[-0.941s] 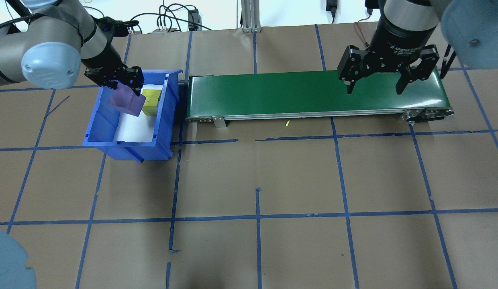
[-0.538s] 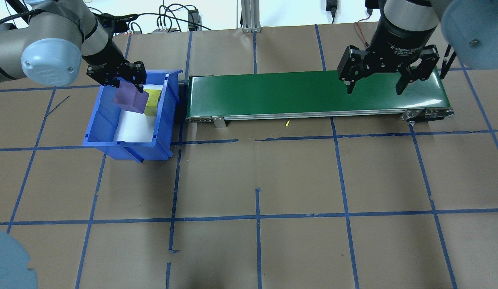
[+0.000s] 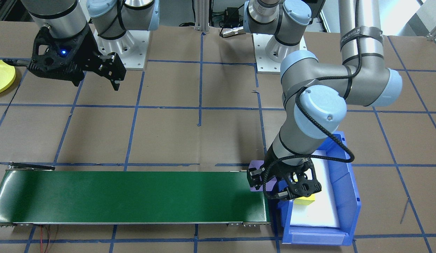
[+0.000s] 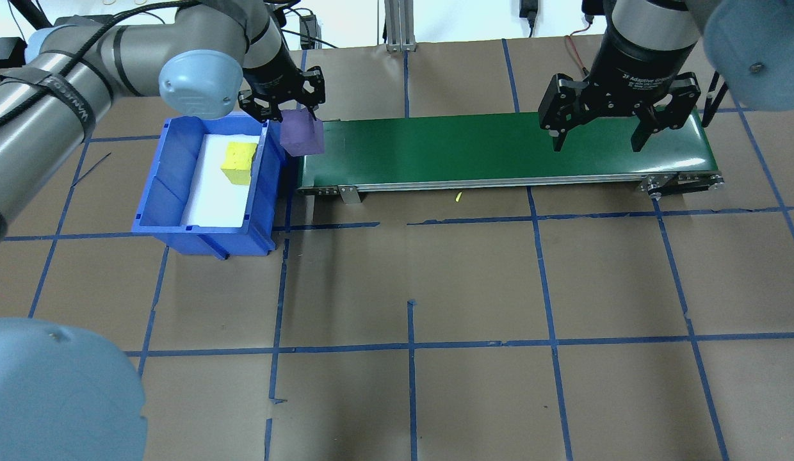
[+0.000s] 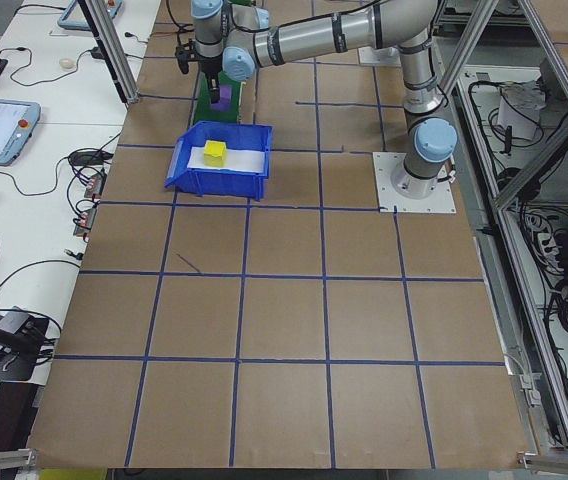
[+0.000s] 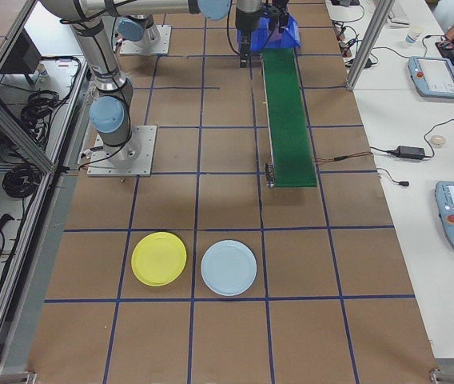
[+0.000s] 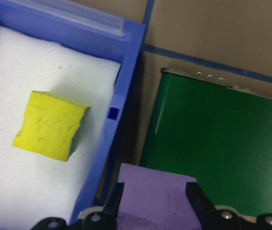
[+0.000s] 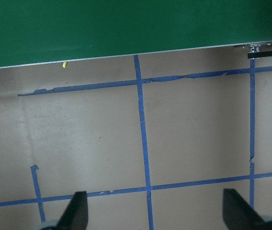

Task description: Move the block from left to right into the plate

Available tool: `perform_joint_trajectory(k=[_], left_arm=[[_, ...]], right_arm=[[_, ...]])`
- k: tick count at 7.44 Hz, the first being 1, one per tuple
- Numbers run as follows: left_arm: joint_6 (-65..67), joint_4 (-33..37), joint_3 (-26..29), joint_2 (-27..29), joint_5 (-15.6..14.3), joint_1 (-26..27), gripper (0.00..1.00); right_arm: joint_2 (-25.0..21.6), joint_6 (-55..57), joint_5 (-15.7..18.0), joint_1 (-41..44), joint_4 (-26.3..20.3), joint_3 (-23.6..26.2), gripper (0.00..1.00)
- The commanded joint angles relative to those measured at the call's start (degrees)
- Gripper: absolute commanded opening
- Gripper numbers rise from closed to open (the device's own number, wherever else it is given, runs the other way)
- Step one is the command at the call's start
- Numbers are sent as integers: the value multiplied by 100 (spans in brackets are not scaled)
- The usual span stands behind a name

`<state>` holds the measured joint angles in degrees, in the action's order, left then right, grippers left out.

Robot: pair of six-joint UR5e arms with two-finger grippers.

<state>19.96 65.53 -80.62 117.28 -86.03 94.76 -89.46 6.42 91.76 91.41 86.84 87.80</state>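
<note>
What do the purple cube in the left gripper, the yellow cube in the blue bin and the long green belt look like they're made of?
The purple cube, in the left gripper: probably foam, matte with a fine soft grain.
The yellow cube in the blue bin: likely foam too, with a dull, dimpled top.
The long green belt: apparently smooth rubber or plastic sheeting with a faint sheen, on a metal-looking frame.

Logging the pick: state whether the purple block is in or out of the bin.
Out: the purple block hangs in the left gripper past the blue bin wall.
</note>
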Motion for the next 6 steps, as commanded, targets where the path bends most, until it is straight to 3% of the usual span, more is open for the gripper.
perform_joint_trajectory(k=[1,2,3,5,6], left_arm=[[70,-478,81,391,8,104,26],[69,-628,73,410,25,104,28],[95,-647,3,436,25,121,37],[70,-917,-129,454,243,130,100],[104,-972,-347,445,279,130,100]], right_arm=[[-1,0,0,0,-9,0,100],[-1,0,0,0,-1,9,100],[-1,-9,0,0,-9,1,100],[-1,-17,0,0,-1,9,100],[-1,-17,0,0,-1,9,100]])
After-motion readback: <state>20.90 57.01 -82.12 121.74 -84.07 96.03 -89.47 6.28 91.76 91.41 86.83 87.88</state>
